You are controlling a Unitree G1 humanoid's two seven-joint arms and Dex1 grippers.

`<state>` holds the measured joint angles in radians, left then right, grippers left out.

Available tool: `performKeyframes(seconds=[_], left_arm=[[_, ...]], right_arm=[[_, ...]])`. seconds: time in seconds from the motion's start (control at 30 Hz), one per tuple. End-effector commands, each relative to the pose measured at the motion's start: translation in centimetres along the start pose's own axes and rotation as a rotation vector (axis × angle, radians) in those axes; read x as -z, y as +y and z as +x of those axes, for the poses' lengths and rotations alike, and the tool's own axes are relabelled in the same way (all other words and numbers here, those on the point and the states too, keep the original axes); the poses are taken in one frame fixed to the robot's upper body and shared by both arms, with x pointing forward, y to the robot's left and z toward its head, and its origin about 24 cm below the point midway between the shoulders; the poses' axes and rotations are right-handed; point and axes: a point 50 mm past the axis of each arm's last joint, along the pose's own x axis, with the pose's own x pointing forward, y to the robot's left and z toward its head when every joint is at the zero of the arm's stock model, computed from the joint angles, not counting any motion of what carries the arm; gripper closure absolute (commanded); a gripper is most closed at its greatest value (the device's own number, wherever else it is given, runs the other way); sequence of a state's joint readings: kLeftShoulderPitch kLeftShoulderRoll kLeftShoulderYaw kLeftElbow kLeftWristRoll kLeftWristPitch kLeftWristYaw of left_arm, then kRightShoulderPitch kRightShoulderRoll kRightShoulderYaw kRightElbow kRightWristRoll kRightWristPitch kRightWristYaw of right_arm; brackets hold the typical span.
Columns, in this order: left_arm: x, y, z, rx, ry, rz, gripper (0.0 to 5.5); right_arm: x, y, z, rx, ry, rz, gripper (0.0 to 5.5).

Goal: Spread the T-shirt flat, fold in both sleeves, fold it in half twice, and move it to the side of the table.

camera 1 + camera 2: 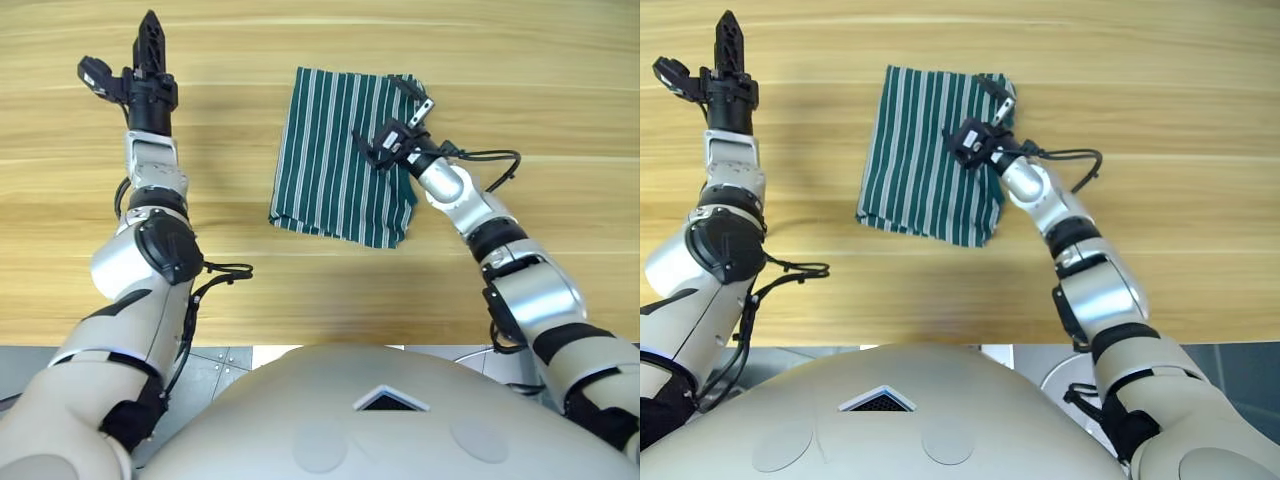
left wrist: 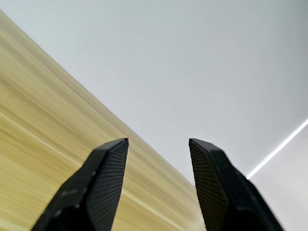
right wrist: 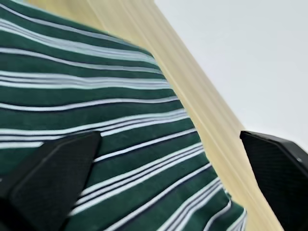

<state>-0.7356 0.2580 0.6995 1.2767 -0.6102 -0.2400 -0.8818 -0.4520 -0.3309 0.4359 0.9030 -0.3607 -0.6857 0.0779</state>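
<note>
Hanging over T-shirt [image 1: 325, 160], right gripper [image 1: 413, 95] (fingers [image 3: 53, 178] spread)

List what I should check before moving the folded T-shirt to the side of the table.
1. T-shirt folded into a compact rectangle: ok.
2. right gripper open over its far right corner: ok.
3. T-shirt gripped: not ok, nothing is held.
4. right gripper touching the T-shirt: cannot tell.
5. left gripper open, apart from the T-shirt: ok.
6. Bare table on both sides of the T-shirt: ok.
</note>
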Motion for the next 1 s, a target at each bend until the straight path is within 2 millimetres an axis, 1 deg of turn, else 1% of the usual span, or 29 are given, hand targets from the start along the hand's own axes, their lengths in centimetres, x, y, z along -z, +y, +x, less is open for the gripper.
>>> performKeyframes(seconds=[0.03, 0.17, 0.43, 0.57, 0.7, 0.8, 0.9, 1.0], left_arm=[[1.1, -0.5, -0.3, 0.049, 0.054, 0.064, 3.17], [1.8, -0.8, -0.6, 0.073, 0.077, 0.092, 3.17], [2.3, -1.1, -0.7, 0.111, 0.098, 0.125, 3.17], [2.6, -1.3, -0.7, 0.119, 0.109, 0.131, 3.17], [3.1, -1.4, -0.9, 0.121, 0.122, 0.13, 3.17], [3.3, -1.4, -0.9, 0.12, 0.127, 0.127, 3.17], [3.4, -1.6, -0.8, 0.123, 0.129, 0.126, 3.17], [3.4, -1.7, -0.7, 0.128, 0.131, 0.129, 3.17]], right_arm=[[0.8, 2.2, -3.9, -0.195, -0.008, 0.032, 0.15], [0.3, 1.4, -5.4, -0.246, -0.049, 0.047, 0.15], [0.2, 1.1, -6.6, -0.293, -0.038, 0.037, 0.15], [-1.1, 1.1, -7.9, -0.34, -0.102, 0.042, 0.15], [-3.2, 2.0, -11.0, -0.481, -0.208, 0.076, 0.15], [-4.8, 2.1, -12.1, -0.512, -0.288, 0.122, 0.15], [-5.4, 2.6, -12.7, -0.549, -0.31, 0.14, 0.15], [-5.0, 3.1, -12.7, -0.575, -0.274, 0.133, 0.15]])
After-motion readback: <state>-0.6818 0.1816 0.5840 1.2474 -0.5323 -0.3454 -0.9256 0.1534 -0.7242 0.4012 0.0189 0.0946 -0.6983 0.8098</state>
